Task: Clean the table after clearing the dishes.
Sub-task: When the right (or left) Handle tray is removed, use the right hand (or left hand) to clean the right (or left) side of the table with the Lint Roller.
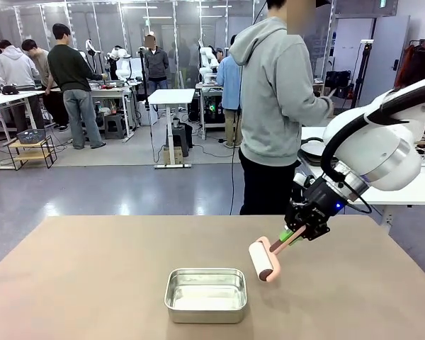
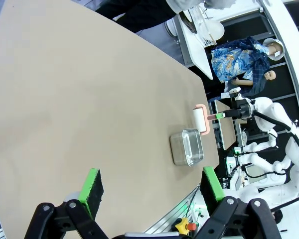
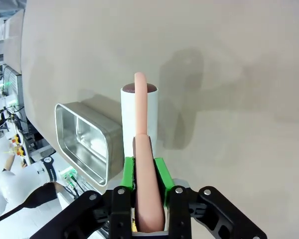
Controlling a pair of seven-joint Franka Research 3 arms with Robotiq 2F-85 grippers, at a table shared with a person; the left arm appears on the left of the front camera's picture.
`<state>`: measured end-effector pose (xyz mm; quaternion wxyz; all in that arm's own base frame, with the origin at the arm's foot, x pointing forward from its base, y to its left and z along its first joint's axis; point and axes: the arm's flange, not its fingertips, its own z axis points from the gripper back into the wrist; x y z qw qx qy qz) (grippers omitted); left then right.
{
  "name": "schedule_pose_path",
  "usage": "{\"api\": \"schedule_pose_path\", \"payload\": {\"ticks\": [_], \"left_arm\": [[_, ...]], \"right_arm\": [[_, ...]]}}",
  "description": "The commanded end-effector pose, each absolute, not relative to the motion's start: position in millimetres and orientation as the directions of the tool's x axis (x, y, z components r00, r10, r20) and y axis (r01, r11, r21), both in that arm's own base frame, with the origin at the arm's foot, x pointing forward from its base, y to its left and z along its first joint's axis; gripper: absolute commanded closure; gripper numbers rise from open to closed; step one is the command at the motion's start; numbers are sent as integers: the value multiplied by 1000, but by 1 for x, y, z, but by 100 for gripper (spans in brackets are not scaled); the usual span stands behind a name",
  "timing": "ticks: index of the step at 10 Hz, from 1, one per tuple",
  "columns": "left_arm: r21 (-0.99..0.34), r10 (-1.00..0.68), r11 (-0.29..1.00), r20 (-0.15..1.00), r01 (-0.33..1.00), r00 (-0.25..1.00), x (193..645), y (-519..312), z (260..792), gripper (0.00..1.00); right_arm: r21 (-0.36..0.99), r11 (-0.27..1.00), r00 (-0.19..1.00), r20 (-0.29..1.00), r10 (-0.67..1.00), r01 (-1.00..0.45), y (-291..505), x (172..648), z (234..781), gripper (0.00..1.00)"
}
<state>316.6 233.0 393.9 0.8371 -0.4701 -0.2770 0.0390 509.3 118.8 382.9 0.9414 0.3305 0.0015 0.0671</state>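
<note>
Risk is noted at the steel pan [image 1: 206, 294], set by the near edge of the table [image 1: 92, 276]. The lint roller [image 1: 264, 261], clamped by its pink handle in the right gripper [image 1: 292, 234], hangs just beside the pan (roll judged clear of the surface), so a sweep toward it could knock it. The left gripper [image 2: 152, 185] is held wide and empty.

The right gripper [image 1: 294, 234]: black, green pads [image 3: 128, 172]; above it a blue light [image 1: 338, 207], a black cable [image 1: 326, 159] curving over the rounded white arm [image 1: 382, 152]; behind it, a person's grey hoodie [image 1: 276, 92], dark trousers [image 1: 265, 188].
</note>
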Motion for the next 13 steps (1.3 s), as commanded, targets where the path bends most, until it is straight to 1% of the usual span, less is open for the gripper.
{"api": "schedule_pose_path", "payload": {"ticks": [1, 3, 5, 9, 13], "left_arm": [[-814, 328, 545, 428, 201, 842, 314, 234, 395, 0], [-814, 328, 545, 428, 201, 842, 314, 234, 395, 0], [-814, 328, 545, 428, 201, 842, 314, 234, 395, 0], [-814, 328, 545, 428, 201, 842, 314, 234, 395, 0], [-814, 328, 545, 428, 201, 842, 314, 234, 395, 0]], "right_arm": [[669, 733, 991, 43, 124, -120, 119, 524, 379, 78], [730, 681, 998, 1, 68, -47, 111, 534, 372, 78], [736, 676, 999, 9, 33, -29, 108, 546, 370, 78], [749, 662, 999, -36, 32, 6, 112, 559, 356, 78], [715, 695, 995, -99, -5, 75, 103, 559, 319, 78]]}}
